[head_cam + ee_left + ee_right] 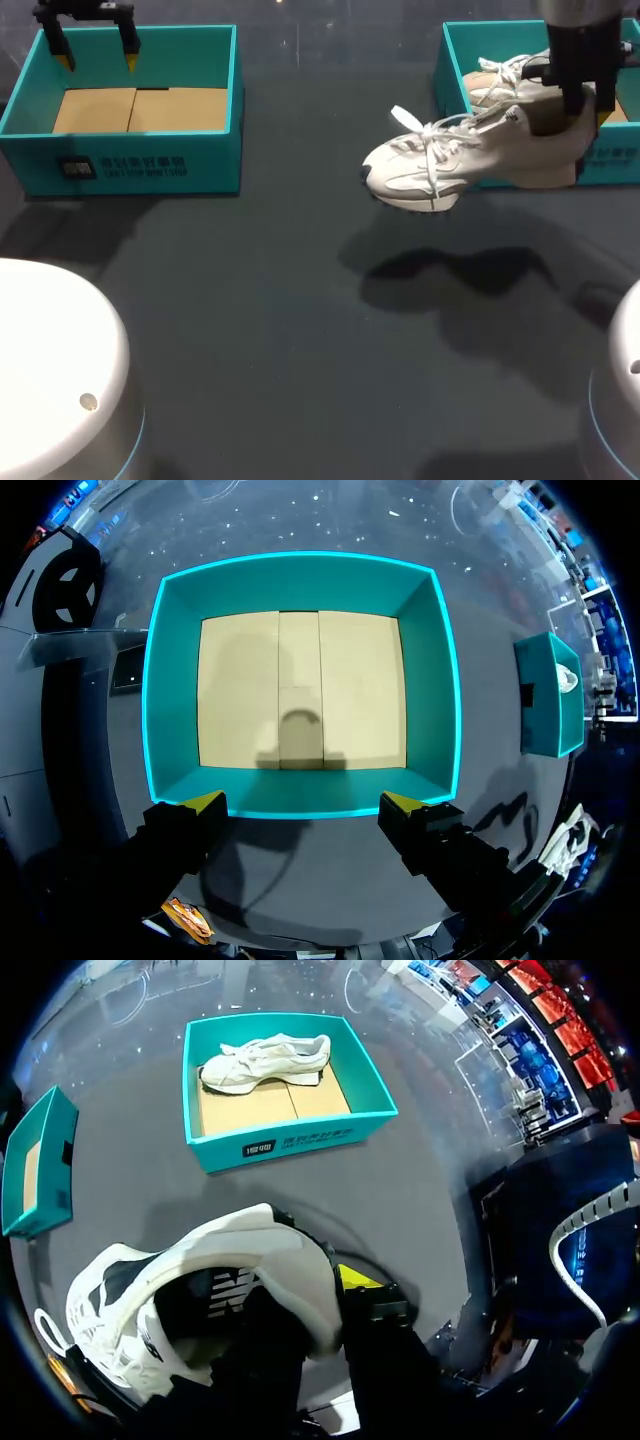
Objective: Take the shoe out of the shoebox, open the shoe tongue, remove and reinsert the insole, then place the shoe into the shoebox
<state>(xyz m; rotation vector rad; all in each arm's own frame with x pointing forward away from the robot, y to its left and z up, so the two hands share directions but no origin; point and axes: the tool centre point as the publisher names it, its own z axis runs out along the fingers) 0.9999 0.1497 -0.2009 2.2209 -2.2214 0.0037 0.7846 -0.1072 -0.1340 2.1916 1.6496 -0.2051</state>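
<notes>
A white lace-up shoe (pixel 450 160) hangs in the air above the table, toe pointing left. My right gripper (pixel 580 105) is shut on its heel collar. In the right wrist view one yellow fingertip (pixel 355 1278) presses the outside of the heel of the shoe (pixel 200 1300), and the other finger is hidden inside it. Just behind stands the teal shoebox (pixel 610 160), which holds a second white shoe (pixel 500 80). My left gripper (pixel 97 55) hovers open over the near part of an empty teal box (pixel 140 160); in its own view the left gripper (pixel 302 805) holds nothing.
The empty teal box (pixel 300 570) has a bare cardboard floor. The right wrist view shows the shoebox (pixel 290 1140) with the second shoe (pixel 265 1060) lying along its far side. Two white arm bases fill the near corners. Dark tabletop lies between the boxes.
</notes>
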